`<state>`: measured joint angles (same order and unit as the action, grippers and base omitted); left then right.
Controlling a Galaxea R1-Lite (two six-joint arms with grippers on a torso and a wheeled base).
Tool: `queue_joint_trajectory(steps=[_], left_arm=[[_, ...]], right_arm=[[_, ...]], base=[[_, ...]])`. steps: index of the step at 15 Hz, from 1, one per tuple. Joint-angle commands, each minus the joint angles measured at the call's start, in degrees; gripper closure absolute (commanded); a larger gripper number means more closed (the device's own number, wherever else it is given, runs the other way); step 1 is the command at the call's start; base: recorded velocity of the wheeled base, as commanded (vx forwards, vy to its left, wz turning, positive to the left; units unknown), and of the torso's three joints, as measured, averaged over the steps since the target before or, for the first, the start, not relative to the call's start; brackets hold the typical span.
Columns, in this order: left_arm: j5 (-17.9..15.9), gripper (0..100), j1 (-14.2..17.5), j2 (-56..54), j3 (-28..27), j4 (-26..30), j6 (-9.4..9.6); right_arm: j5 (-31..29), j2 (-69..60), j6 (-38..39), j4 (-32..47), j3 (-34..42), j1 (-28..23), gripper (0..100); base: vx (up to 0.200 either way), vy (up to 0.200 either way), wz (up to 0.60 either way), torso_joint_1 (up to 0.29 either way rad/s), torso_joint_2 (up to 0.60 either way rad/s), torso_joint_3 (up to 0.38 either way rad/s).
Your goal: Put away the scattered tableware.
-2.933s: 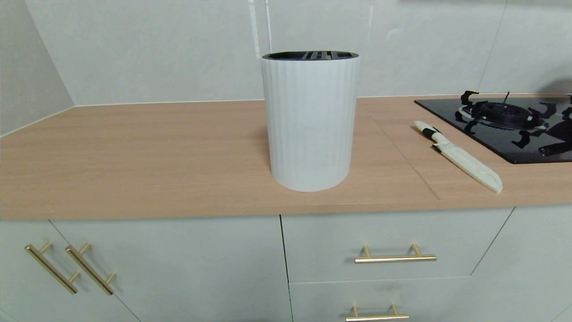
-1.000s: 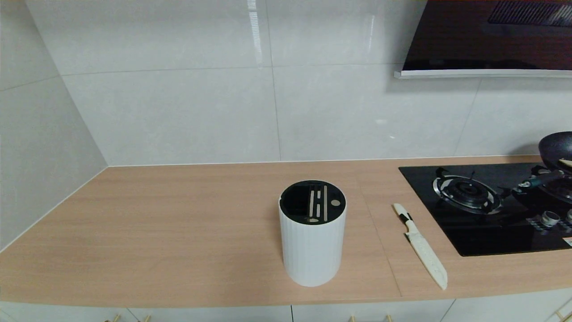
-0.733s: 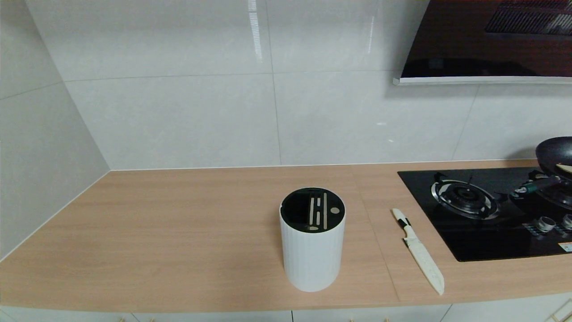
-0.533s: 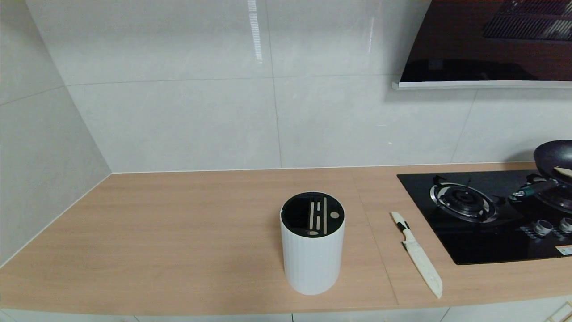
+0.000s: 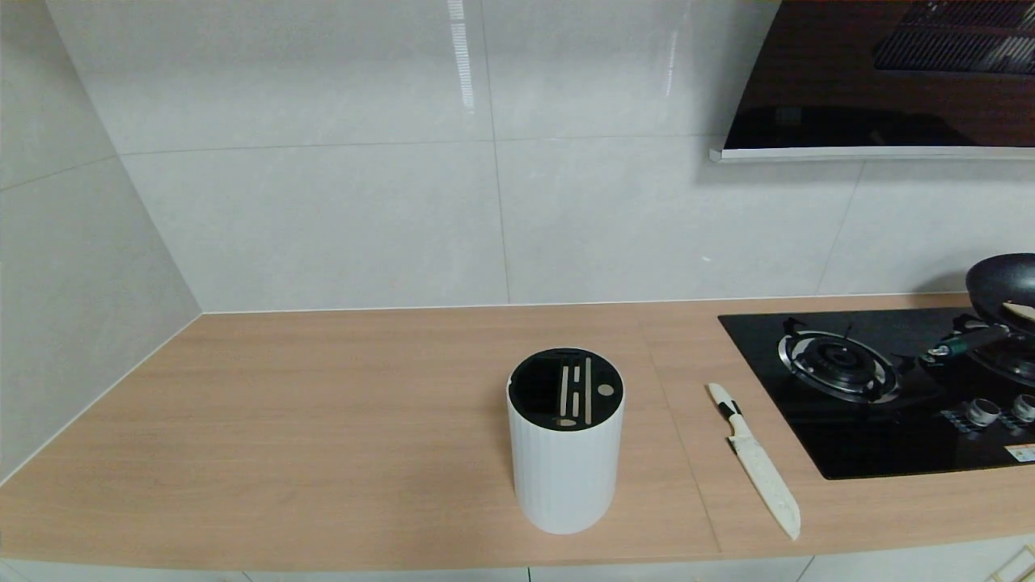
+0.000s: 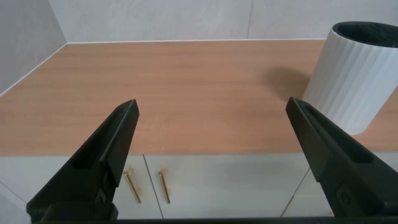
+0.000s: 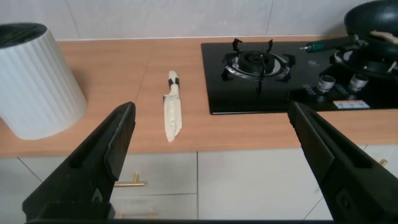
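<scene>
Viewing a wooden counter (image 5: pixel 323 420) against a tiled wall (image 5: pixel 323 202). Standing upright near the counter's front edge: a white ribbed knife holder (image 5: pixel 566 461), black top facing up, with narrow slots and one larger opening. Lying flat on the counter to the holder's right: a white knife (image 5: pixel 756 462), handle with a black band pointing toward the wall, blade tip pointing toward the front edge. Sitting between holder and black stove (image 5: pixel 881 436), touching neither, nearer the stove.

Hovering in front of the counter edge, facing the bare stretch left of the holder: left gripper (image 6: pixel 211 106), fingers spread wide, counter and cabinet doors showing between them. Hovering in front of the counter edge, facing the knife and stove: right gripper (image 7: pixel 211 109), fingers likewise spread wide, gripping nothing.

Resting on the stove's far right burner: a dark pan (image 5: pixel 1003 287), its handle pointing left. Sitting left of it: a bare burner (image 5: pixel 838 364). Lining the stove's front: round knobs (image 5: pixel 982 411). Hanging on the wall above the stove: a dark range hood (image 5: pixel 873 81). Showing below the counter: pale cabinets with gold handles (image 6: pixel 165 185).
</scene>
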<state>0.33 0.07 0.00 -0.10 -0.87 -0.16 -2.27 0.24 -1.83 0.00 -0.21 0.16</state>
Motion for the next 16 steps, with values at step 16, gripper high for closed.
queue_joint_trajectory(steps=[16], left_arm=[[0.0, 0, 0.0, 0.0, 0.0, 0.0, -0.02]], right_arm=[[7.0, 92.2, 2.3, -5.9, -47.7, 6.8, 0]], base=[[0.000, 0.000, 0.00, 0.000, 0.00, 0.000]])
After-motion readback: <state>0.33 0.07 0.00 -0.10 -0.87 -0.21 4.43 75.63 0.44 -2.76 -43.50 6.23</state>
